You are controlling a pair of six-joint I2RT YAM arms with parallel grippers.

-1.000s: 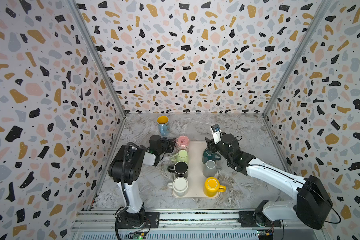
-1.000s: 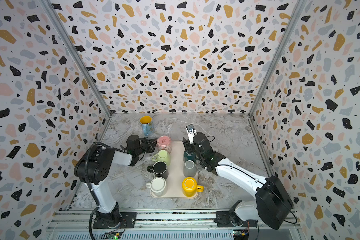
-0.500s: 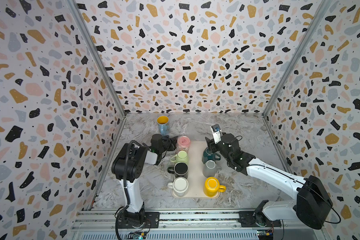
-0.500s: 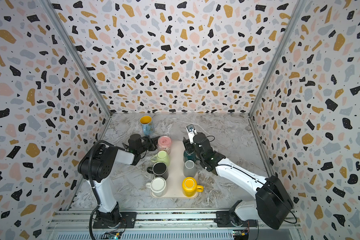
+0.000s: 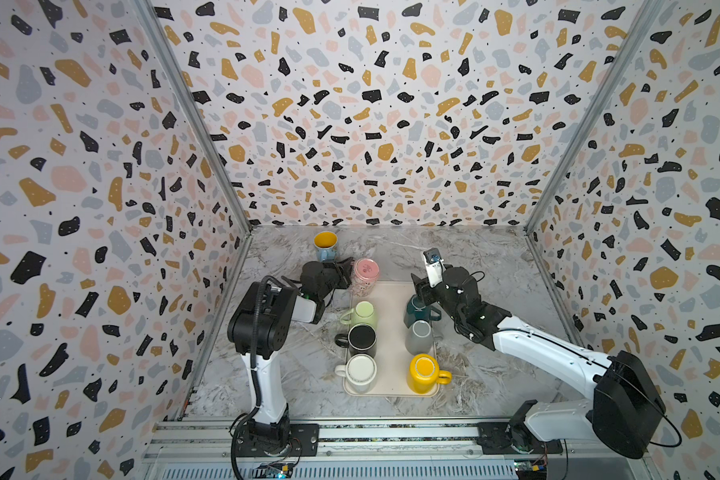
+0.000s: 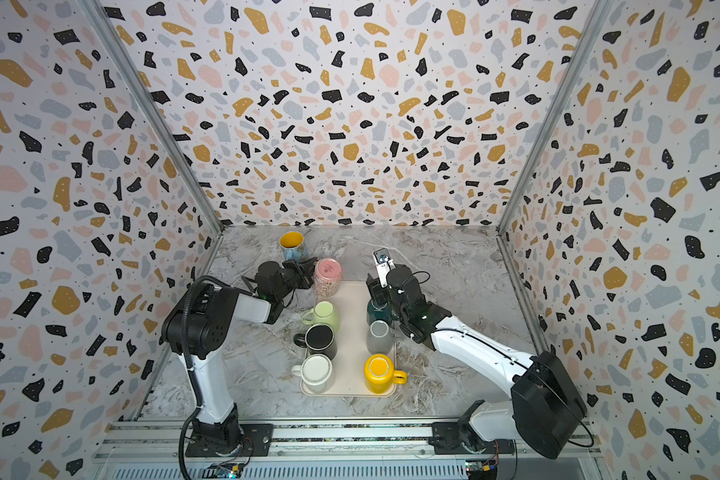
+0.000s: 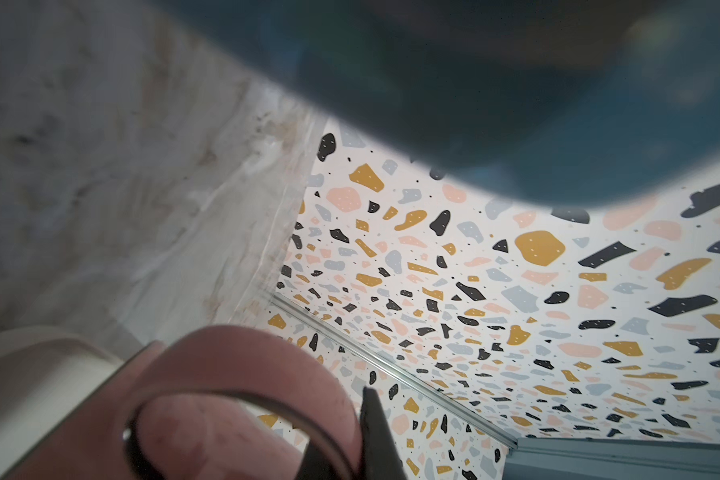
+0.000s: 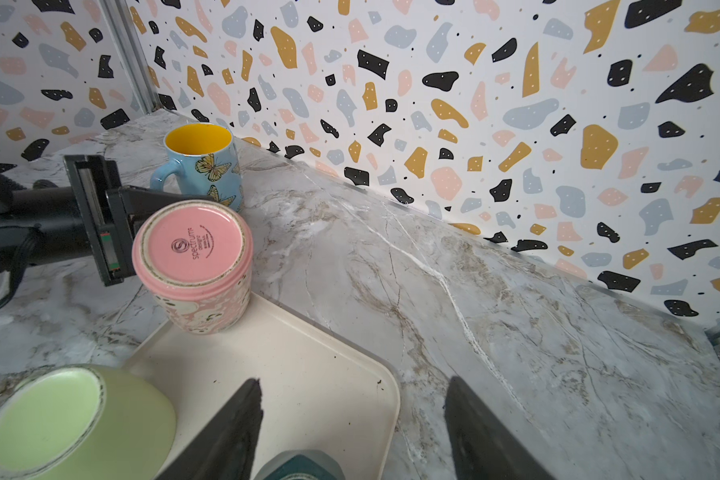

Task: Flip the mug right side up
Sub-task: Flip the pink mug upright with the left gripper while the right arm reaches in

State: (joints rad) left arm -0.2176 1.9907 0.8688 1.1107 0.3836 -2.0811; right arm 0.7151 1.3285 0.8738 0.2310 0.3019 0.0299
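A pink mug (image 5: 365,272) (image 6: 327,272) (image 8: 194,266) is held base up above the far left corner of the cream tray (image 5: 391,291). My left gripper (image 5: 346,270) (image 6: 308,270) reaches it from the left and is shut on its handle (image 7: 242,365), which fills the left wrist view as a pink loop. My right gripper (image 5: 418,291) (image 8: 352,399) is open over the tray's far right part. Just below it, between the fingers, is the base of an upturned dark teal mug (image 5: 416,311) (image 8: 300,467).
An upright blue butterfly mug (image 5: 325,245) stands on the table behind my left gripper. The tray holds a green mug (image 5: 362,313), a black mug (image 5: 361,338), a white mug (image 5: 360,370), a grey mug (image 5: 420,334) and a yellow mug (image 5: 424,372). Patterned walls close three sides.
My left arm has lifted the pink mug up and towards the back, and its gripper has shut on the handle. The right arm has stayed where it was.
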